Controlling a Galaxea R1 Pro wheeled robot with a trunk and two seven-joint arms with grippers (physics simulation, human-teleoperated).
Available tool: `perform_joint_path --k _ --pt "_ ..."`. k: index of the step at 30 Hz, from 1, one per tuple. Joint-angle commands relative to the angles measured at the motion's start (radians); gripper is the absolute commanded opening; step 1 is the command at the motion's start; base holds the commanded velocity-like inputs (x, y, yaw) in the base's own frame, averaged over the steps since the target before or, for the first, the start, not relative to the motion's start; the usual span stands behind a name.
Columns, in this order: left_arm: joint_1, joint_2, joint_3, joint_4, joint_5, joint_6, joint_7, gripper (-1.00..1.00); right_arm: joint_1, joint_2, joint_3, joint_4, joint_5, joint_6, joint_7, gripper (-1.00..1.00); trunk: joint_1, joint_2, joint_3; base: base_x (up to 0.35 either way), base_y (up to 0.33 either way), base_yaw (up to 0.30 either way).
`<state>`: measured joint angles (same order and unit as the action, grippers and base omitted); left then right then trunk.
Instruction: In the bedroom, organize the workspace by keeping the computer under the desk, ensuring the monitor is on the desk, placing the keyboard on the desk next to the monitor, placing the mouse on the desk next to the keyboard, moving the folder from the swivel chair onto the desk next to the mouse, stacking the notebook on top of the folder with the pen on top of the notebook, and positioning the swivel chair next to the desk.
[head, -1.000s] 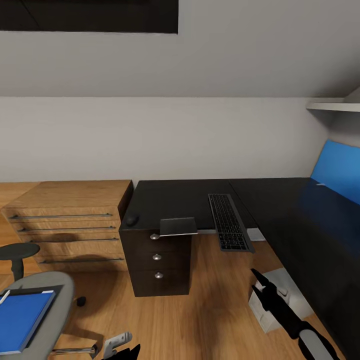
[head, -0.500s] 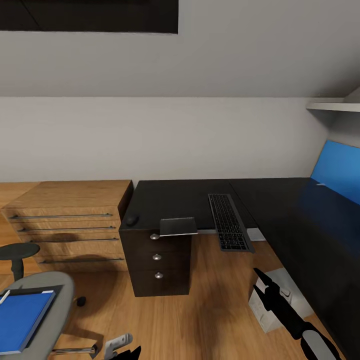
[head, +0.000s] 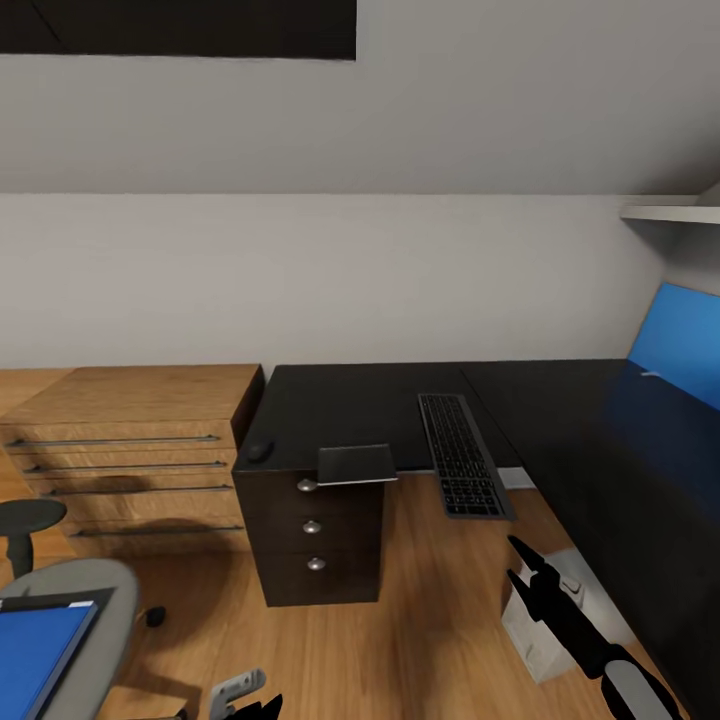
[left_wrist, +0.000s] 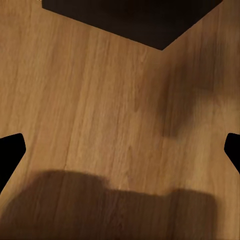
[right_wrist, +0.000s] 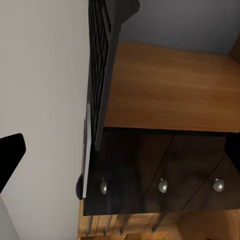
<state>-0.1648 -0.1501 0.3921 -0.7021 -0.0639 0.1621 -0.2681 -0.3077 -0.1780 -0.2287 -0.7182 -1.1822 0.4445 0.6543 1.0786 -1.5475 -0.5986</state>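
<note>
Bench (head: 360, 400) glossy black, L-shaped, against grey wall, blue panel (head: 685, 340) at its right end. Wooden chest of drawers (head: 130, 440) beside it on the left. Chair (head: 85, 620) low left, seat grey, folder (head: 35, 655) lying on it. Drawer unit (head: 310, 530) under bench's front edge. Computer (head: 545, 625) on the floor by the bench, behind right gripper (head: 522, 566). Keyboard (head: 460, 455) overhangs bench front edge. Notebook (head: 355, 464) overhangs above the drawers. Mouse (head: 259, 452) at bench's left corner. Left gripper (left_wrist: 120, 150) wide, empty, over bare floor; right gripper wide, empty
</note>
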Motion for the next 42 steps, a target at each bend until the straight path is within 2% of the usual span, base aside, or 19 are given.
perform_joint_path --k 1,13,24,29,42 --pt "-0.001 -0.002 0.008 -0.002 -0.007 0.007 -0.010 1.00 -0.001 0.000 -0.001 0.001 -0.007 0.008 0.001 1.00 0.000 -0.001 -0.001 0.065 0.000 0.000" --pt "-0.001 -0.002 0.008 -0.002 -0.007 0.007 -0.010 1.00 -0.001 0.001 0.000 0.001 -0.006 0.004 0.001 1.00 0.000 -0.001 -0.001 0.134 0.000 0.000" --pt "-0.001 -0.002 0.008 -0.002 -0.006 0.007 -0.009 1.00 -0.001 0.002 0.000 0.002 -0.005 0.003 0.001 1.00 0.000 -0.001 -0.001 0.028 0.000 0.000" --pt "-0.001 -0.002 0.008 -0.002 -0.005 0.007 -0.008 1.00 -0.001 0.002 0.000 0.002 -0.005 0.003 0.001 1.00 0.019 -0.036 -0.017 0.002 0.000 0.000" --pt "-0.001 -0.001 0.011 -0.002 0.001 0.007 -0.008 1.00 -0.001 0.002 0.001 0.002 -0.004 0.003 0.001 1.00 0.019 -0.036 -0.017 0.000 0.000 0.000"
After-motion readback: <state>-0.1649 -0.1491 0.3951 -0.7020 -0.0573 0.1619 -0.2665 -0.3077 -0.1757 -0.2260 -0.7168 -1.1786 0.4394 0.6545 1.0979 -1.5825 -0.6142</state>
